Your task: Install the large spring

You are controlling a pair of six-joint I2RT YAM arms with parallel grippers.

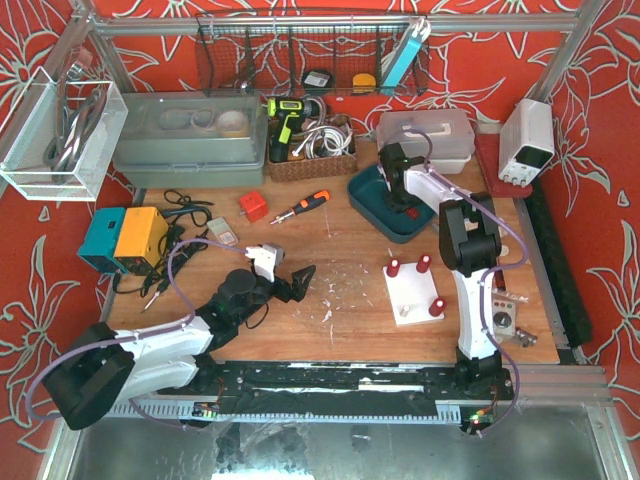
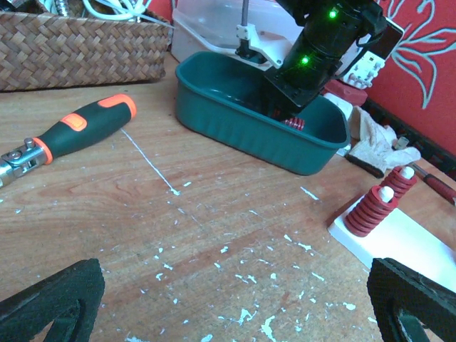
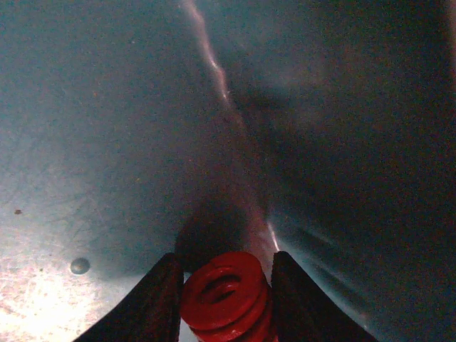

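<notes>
Gripping a large red spring (image 3: 226,303), the jaws of the right arm (image 1: 468,245) are closed on it inside the teal bin (image 2: 242,121). One dark finger (image 3: 158,299) presses against each side of the coil. The spring sits squarely between the fingers, with its open end sticking out past their tips toward the bin's floor. A dark shadow lies on the floor just beyond the spring, but whether the coil touches the floor cannot be told. From the left wrist view, a bit of red coil shows under the right arm's black wrist, low inside the bin and near its far wall. On the tabletop (image 1: 340,320), just near of the bin, lies a white base plate (image 1: 412,298). It carries four upright pegs, three with a red spring (image 1: 393,267) already seated around them and one empty. The jaws of the left arm (image 1: 150,350) stand wide open and empty above the bare wood, which is flecked with white chips, well apart from both the plate and the bin. An orange-and-black screwdriver (image 2: 78,132) lies flat to the left of the bin, in front of a wicker basket (image 2: 78,50).
</notes>
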